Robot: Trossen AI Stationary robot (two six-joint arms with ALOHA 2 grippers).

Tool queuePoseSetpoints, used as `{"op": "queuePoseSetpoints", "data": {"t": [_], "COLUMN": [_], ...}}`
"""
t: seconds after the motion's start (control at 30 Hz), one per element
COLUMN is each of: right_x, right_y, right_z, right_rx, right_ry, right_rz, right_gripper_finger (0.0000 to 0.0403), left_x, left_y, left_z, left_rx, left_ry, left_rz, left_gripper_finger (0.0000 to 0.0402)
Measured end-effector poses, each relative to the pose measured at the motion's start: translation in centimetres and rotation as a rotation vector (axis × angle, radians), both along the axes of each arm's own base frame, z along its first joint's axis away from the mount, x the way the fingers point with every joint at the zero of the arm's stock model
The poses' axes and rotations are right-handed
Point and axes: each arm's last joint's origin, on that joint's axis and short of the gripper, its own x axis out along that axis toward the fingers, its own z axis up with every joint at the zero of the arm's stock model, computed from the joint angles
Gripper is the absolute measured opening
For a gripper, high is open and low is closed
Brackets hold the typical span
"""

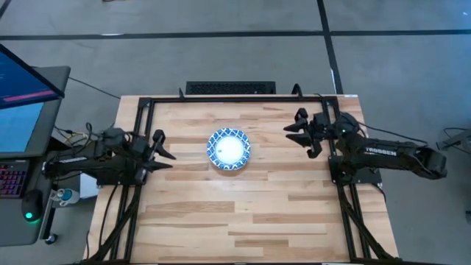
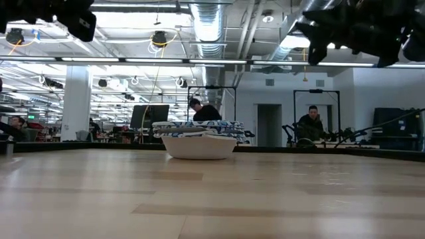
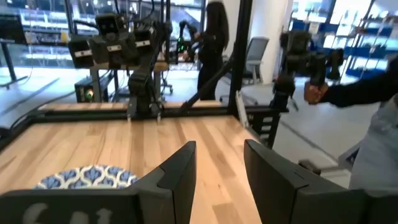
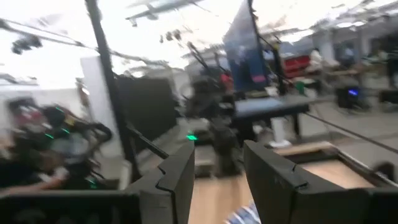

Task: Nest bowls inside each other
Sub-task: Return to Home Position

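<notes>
Pale wood planks make up the tabletop (image 1: 243, 221), bordered by a dark metal frame (image 1: 221, 98). Off its left edge stands a lit monitor (image 1: 22, 96).

The left gripper (image 1: 165, 160) hangs over the left side of the tabletop and points toward the middle. Its jaws are partly open with nothing between them. The left wrist view shows the same partial gap between its two dark fingers (image 3: 177, 180).

To the right of it, near the middle of the tabletop, sit the bowls (image 1: 229, 149). They are nested into a single stack, with a blue-and-white patterned rim ringing a white centre. Seen from table height, the stack has a white base with patterned rims layered closely above it; their number cannot be counted. The stack stands apart from both grippers. A black keyboard (image 1: 229, 87) lies just past the tabletop's edge, in line with the bowls.

Further right, the right gripper (image 1: 294, 125) hangs above the right side of the tabletop and points toward the bowls. Its jaws are likewise partly open and empty.

In the room beyond, a person (image 2: 202, 109) shows behind the stack and a second person (image 2: 311, 123) further right.
</notes>
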Motion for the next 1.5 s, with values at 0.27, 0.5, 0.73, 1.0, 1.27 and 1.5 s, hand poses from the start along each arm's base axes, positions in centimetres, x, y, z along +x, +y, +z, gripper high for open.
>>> {"op": "queuePoseSetpoints", "data": {"t": [0.27, 0.5, 0.73, 1.0, 1.27, 1.5], "right_x": [0.7, 1.4, 1.5, 1.5, 1.5, 1.4], "right_y": [1.5, 2.6, 2.9, 2.9, 2.9, 3.0], "right_z": [-1.0, -1.9, -2.1, -2.2, -2.8, -3.7], "right_rx": [0.051, -0.011, -0.057, 0.035, 0.054, 0.087], "right_ry": [0.11, 0.16, 0.173, 0.202, 0.26, 0.356], "right_rz": [0.098, 0.059, 0.068, 0.081, 0.081, 0.083], "right_gripper_finger": [0.0159, 0.0159, 0.0159, 0.0159, 0.0159, 0.0159], "left_x": [0.0, 0.0, 0.0, 0.0, 0.0, 0.0], "left_y": [0.0, 0.1, 0.1, 0.1, 0.1, 0.1], "left_z": [-0.1, -0.7, -1.0, -0.5, -0.5, -0.5], "left_rx": [-0.022, 0.011, 0.014, -0.001, -0.036, -0.047], "left_ry": [0.015, 0.068, 0.095, 0.05, 0.059, 0.061], "left_rz": [-0.001, 0.051, 0.052, 0.052, 0.053, 0.053], "left_gripper_finger": [0.0125, 0.0125, 0.0125, 0.0125, 0.0125, 0.0125]}}
